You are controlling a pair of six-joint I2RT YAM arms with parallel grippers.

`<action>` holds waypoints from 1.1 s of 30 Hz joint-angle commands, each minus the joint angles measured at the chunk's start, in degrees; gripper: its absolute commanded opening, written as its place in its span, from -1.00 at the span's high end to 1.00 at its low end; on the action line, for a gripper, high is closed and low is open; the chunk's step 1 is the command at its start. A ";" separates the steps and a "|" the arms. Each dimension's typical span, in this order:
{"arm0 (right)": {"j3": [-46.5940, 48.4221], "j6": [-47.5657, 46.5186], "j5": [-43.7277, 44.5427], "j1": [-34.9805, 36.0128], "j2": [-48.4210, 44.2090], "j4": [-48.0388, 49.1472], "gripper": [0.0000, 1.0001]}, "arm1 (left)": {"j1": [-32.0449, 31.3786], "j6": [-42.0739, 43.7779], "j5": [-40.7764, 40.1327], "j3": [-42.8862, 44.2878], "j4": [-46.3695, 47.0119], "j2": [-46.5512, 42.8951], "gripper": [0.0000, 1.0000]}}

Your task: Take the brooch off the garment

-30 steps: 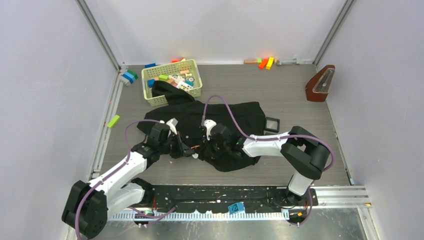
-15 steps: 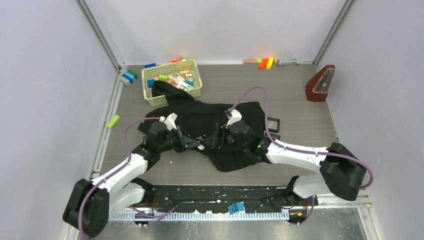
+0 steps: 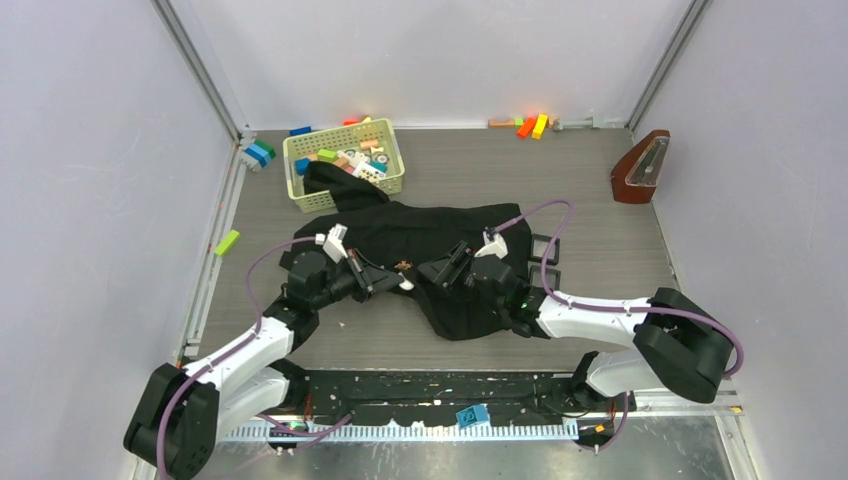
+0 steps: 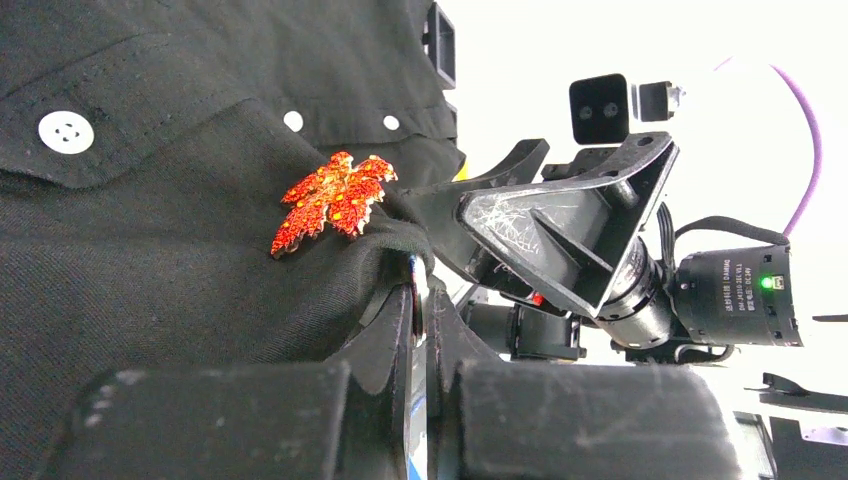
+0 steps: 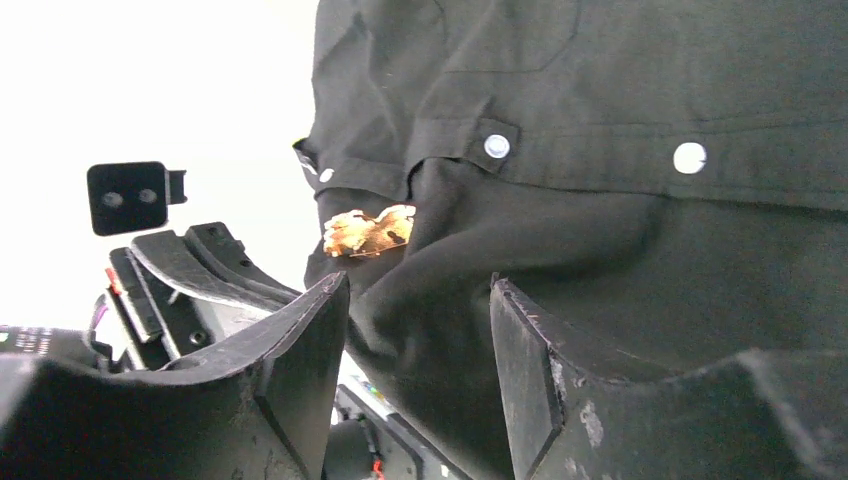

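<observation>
The black garment lies spread mid-table, one end draped into the basket. The tiny orange-red leaf brooch is pinned on a raised fold between my two grippers. My left gripper is shut on that fold just below the brooch; in the left wrist view the brooch sits above my pinched fingertips. My right gripper is open, facing the left one. In the right wrist view a hump of garment lies between the open jaws and the brooch is just beyond the left finger.
A yellow basket of toy blocks stands at the back left. Loose blocks lie by the back wall, blue ones and a green one at the left. A small black frame lies beside the garment. A metronome stands at the right.
My left gripper has raised the pinched fold and brooch a little toward the back. My right gripper has risen, and that arm's elbow has swung out to the right.
</observation>
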 commanded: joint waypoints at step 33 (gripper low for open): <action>-2.34 8.03 -0.99 2.78 2.19 19.83 0.50 | 0.23 -6.77 1.76 -1.95 16.97 1.50 -0.16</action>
